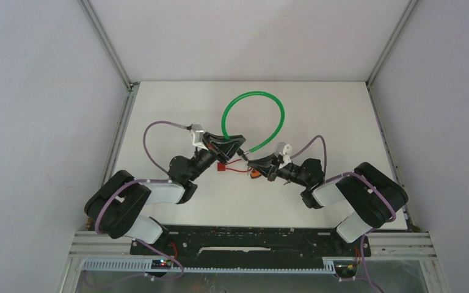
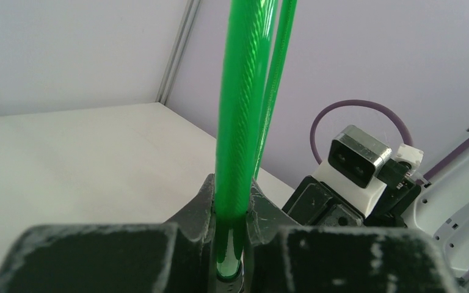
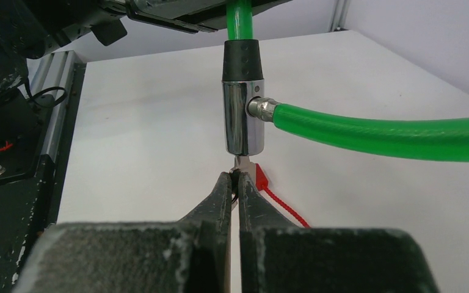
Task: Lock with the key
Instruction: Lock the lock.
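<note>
Left claw (image 2: 229, 210) clamps the springy cable (image 2: 239, 116); right claw (image 3: 235, 183) pinches the thin, probably slippery key (image 3: 242, 163) below the barrel (image 3: 243, 119): hold its head

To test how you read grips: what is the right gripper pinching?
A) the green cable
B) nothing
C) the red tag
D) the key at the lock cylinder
D: the right gripper is shut on the key at the lock cylinder's end; the red tag is outside its fingers.
</note>
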Robot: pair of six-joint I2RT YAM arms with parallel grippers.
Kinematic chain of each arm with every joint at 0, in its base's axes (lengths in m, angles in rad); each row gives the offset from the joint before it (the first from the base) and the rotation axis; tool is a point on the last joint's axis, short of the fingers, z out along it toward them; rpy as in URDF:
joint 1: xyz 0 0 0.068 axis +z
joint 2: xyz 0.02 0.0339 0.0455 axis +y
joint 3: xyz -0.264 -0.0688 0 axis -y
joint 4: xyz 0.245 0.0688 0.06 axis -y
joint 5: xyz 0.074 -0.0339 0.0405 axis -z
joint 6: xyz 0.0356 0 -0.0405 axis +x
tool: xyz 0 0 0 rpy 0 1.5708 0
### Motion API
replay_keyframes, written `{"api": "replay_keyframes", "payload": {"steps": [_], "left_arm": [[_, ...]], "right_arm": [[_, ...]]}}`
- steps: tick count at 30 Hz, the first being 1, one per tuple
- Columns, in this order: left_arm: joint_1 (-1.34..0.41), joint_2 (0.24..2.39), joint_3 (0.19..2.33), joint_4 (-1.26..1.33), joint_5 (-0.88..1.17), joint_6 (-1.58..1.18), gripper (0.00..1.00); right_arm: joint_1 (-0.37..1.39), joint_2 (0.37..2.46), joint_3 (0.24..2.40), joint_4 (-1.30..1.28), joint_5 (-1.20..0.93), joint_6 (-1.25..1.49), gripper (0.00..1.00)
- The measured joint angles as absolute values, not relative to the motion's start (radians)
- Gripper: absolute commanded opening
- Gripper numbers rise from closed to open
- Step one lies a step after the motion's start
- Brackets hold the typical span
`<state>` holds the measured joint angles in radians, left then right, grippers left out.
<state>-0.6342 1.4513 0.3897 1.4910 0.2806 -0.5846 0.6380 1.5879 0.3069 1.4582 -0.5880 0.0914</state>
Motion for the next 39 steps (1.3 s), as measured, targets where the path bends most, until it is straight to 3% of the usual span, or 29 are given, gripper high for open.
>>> {"api": "replay_keyframes", "payload": {"steps": [4,14,30,39], "left_arm": [[-0.634,1.451,0.396,1.491,0.301,-0.575,0.0],[-0.635,1.451,0.401,1.49,0.316,-0.564,0.0],[-0.642,1.451,0.401,1.488,0.323,-0.568,0.0],[-0.643,1.451,0.401,1.485,0.318,-0.567,0.0]], "right_arm": [[0.627,1.588,0.309,1.457,-0.608,0.107,0.0],[0.624,1.582,0.31,1.459,-0.58,0.097,0.27],[0.64,1.555,0.302,1.469,-0.548,0.05,0.35],[0.681,1.555,0.288,1.475,-0.412,-0.036,0.48]]}}
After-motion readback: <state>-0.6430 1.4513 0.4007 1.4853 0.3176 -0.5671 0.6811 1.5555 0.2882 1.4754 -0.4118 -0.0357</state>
